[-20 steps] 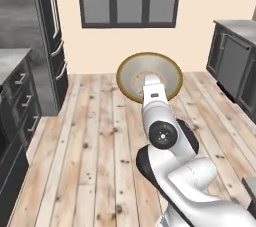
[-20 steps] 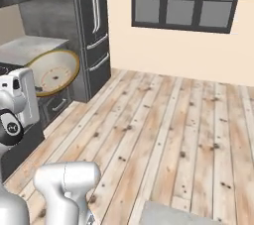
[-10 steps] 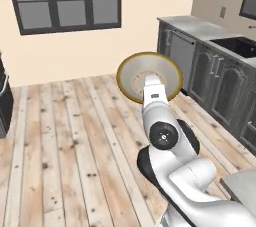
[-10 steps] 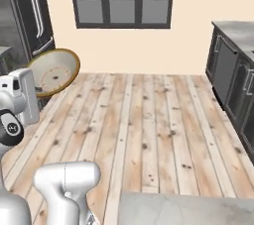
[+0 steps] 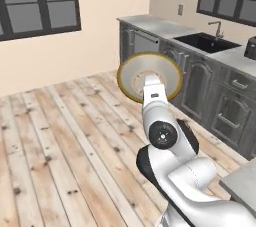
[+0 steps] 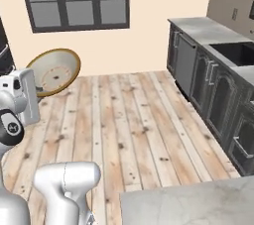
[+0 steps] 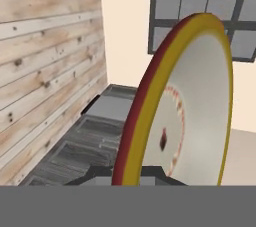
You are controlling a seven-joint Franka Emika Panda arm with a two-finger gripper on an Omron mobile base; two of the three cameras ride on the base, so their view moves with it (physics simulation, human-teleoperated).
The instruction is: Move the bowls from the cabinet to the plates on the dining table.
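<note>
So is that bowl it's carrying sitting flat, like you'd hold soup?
No, the bowl is tipped up on edge in the right base view, its pale inside facing sideways above the wooden floor.

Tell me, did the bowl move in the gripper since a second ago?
No. The bowl sits at the same spot above the arm's wrist; only the room swung past as the base turned.

light: even, bright | shadows: faint | sharpness: soft, low-resolution render
</note>
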